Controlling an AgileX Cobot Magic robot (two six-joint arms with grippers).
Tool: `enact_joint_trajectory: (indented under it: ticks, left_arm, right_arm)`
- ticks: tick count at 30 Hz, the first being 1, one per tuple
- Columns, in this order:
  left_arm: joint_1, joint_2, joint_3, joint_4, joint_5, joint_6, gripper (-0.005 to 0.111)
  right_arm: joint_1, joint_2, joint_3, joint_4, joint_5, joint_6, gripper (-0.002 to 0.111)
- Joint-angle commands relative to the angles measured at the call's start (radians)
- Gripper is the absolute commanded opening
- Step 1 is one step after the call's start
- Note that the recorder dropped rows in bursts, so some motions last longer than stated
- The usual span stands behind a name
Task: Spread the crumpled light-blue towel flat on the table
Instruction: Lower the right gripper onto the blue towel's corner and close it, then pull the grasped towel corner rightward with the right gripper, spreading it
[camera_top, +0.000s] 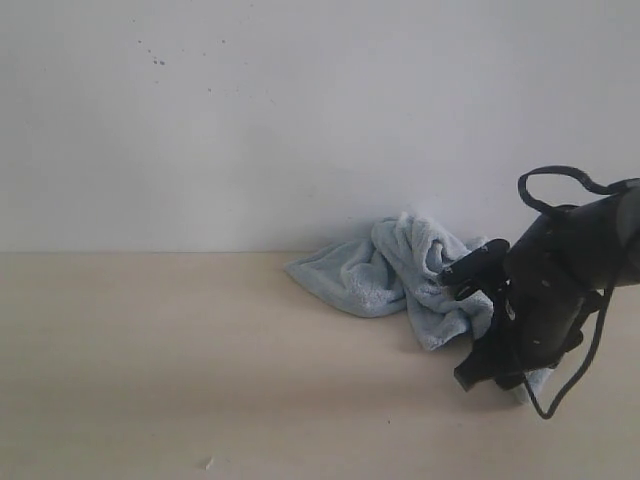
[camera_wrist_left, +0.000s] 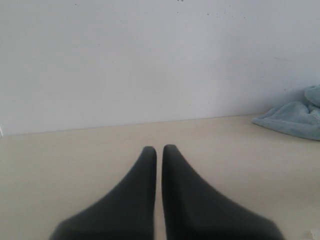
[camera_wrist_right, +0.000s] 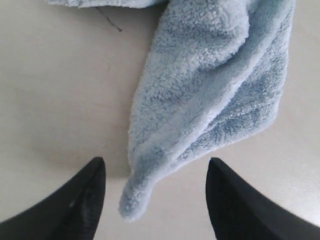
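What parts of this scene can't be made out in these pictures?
- Towel: in the exterior view the right arm covers its right-hand end; both wrist views cut it off at the frame edge.
- Its label: shows in no view.
- Left gripper: outside the exterior view; blurred up close in its own wrist view.

Open table (camera_top: 150, 350) left, towel (camera_top: 390, 275) heap & R arm (camera_top: 550, 290) block right, wall (camera_top: 300, 120) behind

The exterior camera looked low across my bench (camera_top: 150, 380) toward the wall (camera_top: 300, 120). My left wrist camera faced likewise; my right hung close over the towel (camera_wrist_right: 210, 90), which all three shared.
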Motion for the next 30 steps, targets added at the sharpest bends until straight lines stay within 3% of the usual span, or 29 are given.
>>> enact_joint_trajectory:
  ticks: [1, 8, 10, 17, 20, 22, 25, 30]
  left_arm:
    - [0.002, -0.002, 0.003, -0.007, 0.000, -0.004, 0.004]
    - [0.002, -0.002, 0.003, -0.007, 0.000, -0.004, 0.004]
    - [0.002, -0.002, 0.003, -0.007, 0.000, -0.004, 0.004]
    - [0.002, -0.002, 0.003, -0.007, -0.002, -0.004, 0.004]
    - [0.002, -0.002, 0.003, -0.007, -0.002, -0.004, 0.004]
    - [0.002, -0.002, 0.003, -0.007, -0.002, -0.004, 0.004]
    - [0.002, -0.002, 0.003, -0.007, -0.002, -0.004, 0.004]
    - [0.002, -0.002, 0.003, -0.007, 0.000, -0.004, 0.004]
  right_arm:
    - [-0.011, 0.006, -0.008, 0.047, -0.022, -0.016, 0.057]
    - [-0.011, 0.064, -0.008, 0.058, -0.051, -0.014, 0.057]
    - [-0.011, 0.085, -0.008, 0.058, -0.065, -0.012, 0.052]
    - [-0.011, 0.106, -0.008, 0.029, -0.055, 0.026, 0.000]
    - [-0.011, 0.033, 0.061, -0.192, 0.031, 0.229, 0.001]
    - [-0.011, -0.082, 0.184, -0.415, 0.084, 0.378, 0.001]
    - [-0.011, -0.276, 0.345, -0.574, 0.109, 0.540, 0.001]
    - [-0.011, -0.650, 0.444, -0.594, 0.138, 0.585, 0.001]
